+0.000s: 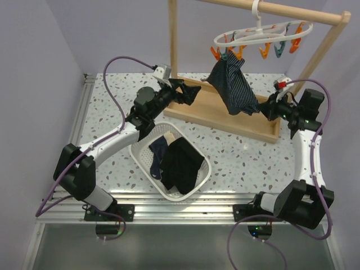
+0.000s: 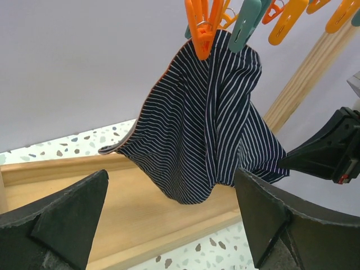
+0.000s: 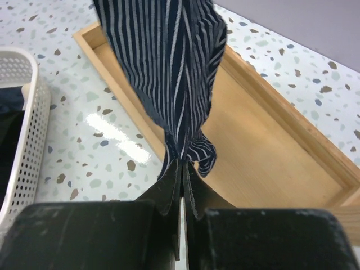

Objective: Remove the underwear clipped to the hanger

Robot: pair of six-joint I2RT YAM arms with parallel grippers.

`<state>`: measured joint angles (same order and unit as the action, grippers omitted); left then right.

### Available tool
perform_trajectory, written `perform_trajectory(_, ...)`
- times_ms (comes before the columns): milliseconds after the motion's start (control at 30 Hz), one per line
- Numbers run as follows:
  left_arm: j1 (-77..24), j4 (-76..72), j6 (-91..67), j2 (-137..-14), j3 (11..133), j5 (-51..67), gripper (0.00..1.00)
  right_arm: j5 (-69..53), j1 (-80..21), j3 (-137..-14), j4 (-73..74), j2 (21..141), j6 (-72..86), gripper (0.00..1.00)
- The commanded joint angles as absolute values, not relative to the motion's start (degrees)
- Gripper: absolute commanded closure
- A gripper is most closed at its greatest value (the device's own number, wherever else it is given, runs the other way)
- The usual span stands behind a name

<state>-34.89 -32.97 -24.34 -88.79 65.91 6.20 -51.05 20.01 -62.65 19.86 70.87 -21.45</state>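
Right wrist view shows the right gripper point(image 3: 181, 169) pinching the lower corner of the striped underwear point(image 3: 169, 67), which hangs under the hanger point(image 1: 256, 35), held at the top by an orange clip point(image 2: 201, 28) and a teal clip point(image 2: 244, 25). The left gripper point(image 2: 169, 225) is spread wide, near that underwear but not touching it, holding nothing. Below the hanger lies the wooden base point(image 3: 270, 163), and off to the hanger's left the white basket point(image 1: 143, 154) with dark garments point(image 1: 183, 163).

Hem of underwear point(image 3: 163, 67), perhaps a corner, unseen inside right gripper point(image 3: 182, 166).
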Motion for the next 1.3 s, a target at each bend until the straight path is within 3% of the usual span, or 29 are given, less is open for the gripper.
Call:
perform_trajectory(0,-34.5,-36.1,-22.8,-86.0,67.1,5.9,0.02,-54.9,17.1,-66.6,22.5,70.1,-26.1,1.00)
perform_trajectory(133,-34.5,-36.1,-22.9,-84.9,65.8,6.1,0.02,-59.9,10.0,-68.3,28.3,66.9,-32.1,1.00)
perform_trajectory(333,-34.3,-34.6,-21.3,-79.1,61.2,3.9,0.02,-62.9,-3.0,-69.4,26.9,60.4,-27.2,1.00)
perform_trajectory(700,-33.9,-27.4,-17.2,-65.7,57.8,0.2,0.02,-66.5,-4.9,-75.0,35.1,54.8,-29.5,1.00)
perform_trajectory(933,-33.8,-25.0,-17.4,-60.7,57.4,0.7,0.02,-60.7,-4.8,-78.8,51.7,48.2,-37.6,1.00)
perform_trajectory(1267,-33.9,-26.2,-20.1,-62.6,57.6,4.9,0.02,-40.5,-4.8,-75.3,45.9,40.1,-20.9,1.00)
